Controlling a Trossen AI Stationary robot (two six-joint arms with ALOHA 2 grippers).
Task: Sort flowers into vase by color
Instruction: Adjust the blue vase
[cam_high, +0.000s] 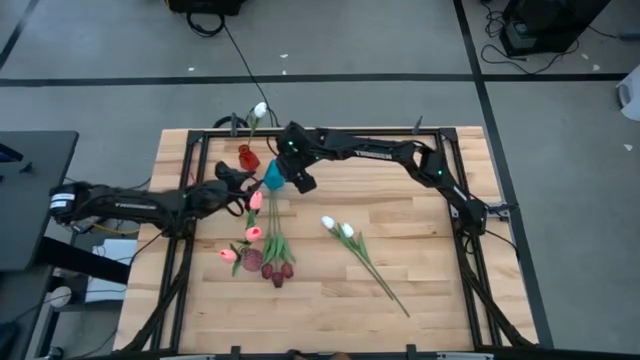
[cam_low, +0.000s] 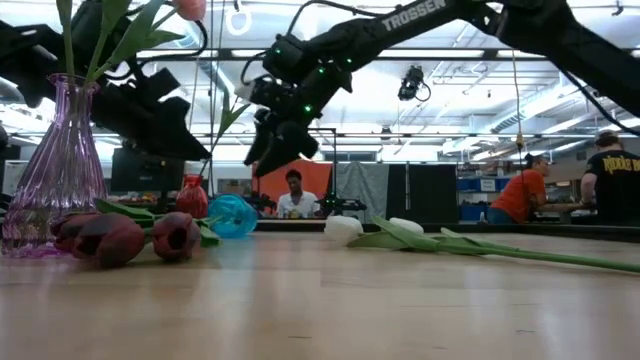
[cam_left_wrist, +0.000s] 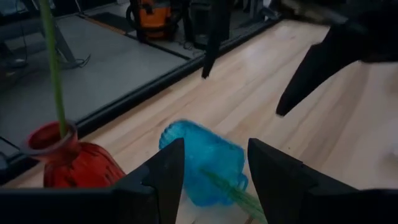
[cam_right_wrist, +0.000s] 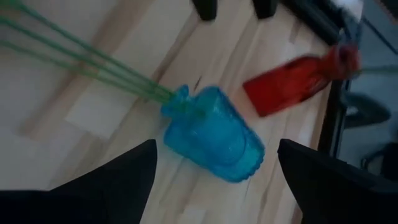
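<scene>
Blue vase (cam_right_wrist: 211, 142) tipped on its side between two grippers, stems in its mouth.

Right gripper (cam_right_wrist: 214, 171) hovers just above the blue vase, fingers spread wide and empty. Left gripper (cam_left_wrist: 214, 165) faces the vase from the other side, fingers parted, gripping nothing. Red vase (cam_high: 247, 157) stands just beside, holding one white flower (cam_high: 260, 109). Pink flowers (cam_high: 255, 215) stand in the purple vase and maroon flowers (cam_high: 277, 270) lie near the grippers; two white tulips (cam_high: 337, 226) lie apart.

Cut off and blurred
Low view crops the purple vase (cam_low: 58, 160) at left; right wrist view blurs the red vase (cam_right_wrist: 298, 79)
</scene>
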